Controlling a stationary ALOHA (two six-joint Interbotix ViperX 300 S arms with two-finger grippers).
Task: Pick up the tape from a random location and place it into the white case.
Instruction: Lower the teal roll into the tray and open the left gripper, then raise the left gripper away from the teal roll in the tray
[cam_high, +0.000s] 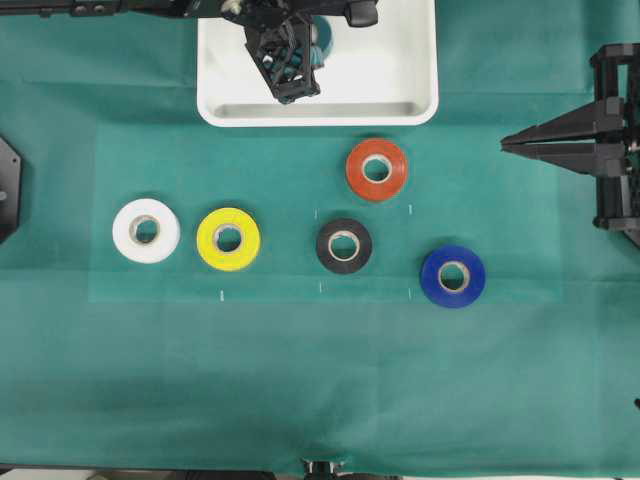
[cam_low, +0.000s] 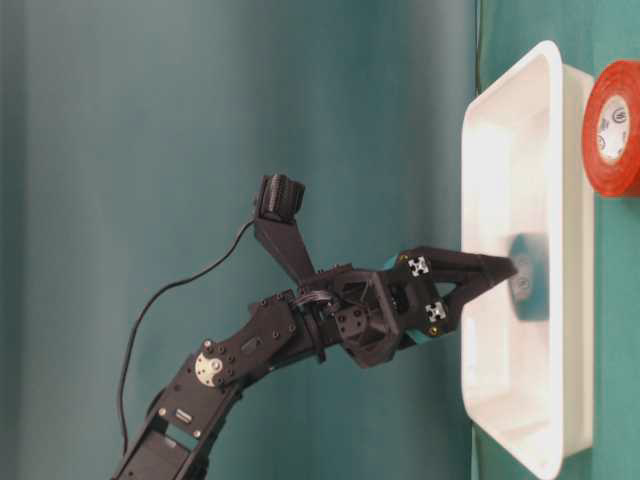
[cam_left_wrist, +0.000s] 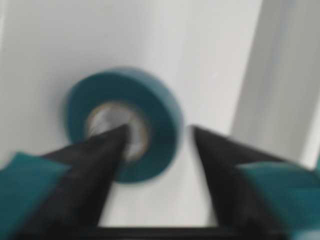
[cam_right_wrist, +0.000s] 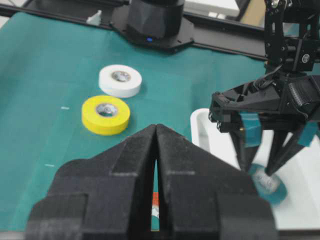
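While the right gripper (cam_right_wrist: 156, 150) sits parked at the right edge of the cloth (cam_high: 300, 380) with its fingers pressed together and nothing between them, the left gripper (cam_left_wrist: 155, 145) hangs over the case (cam_high: 420, 60), pointing down into it. Its fingers stand apart and clamp nothing: one tip (cam_left_wrist: 107, 142) lies over the tape's (cam_left_wrist: 160, 107) core, the other (cam_left_wrist: 210, 145) just outside the roll's rim. The tape lies flat on the case floor, below that gripper; the wrist view is blurred, so I cannot tell whether a tip touches it. On the cloth in front of the case lie five other rolls: orange (cam_high: 377, 169) nearest the case, black (cam_high: 344, 245), blue (cam_high: 453, 276), yellow (cam_high: 228, 239) and white (cam_high: 146, 230).
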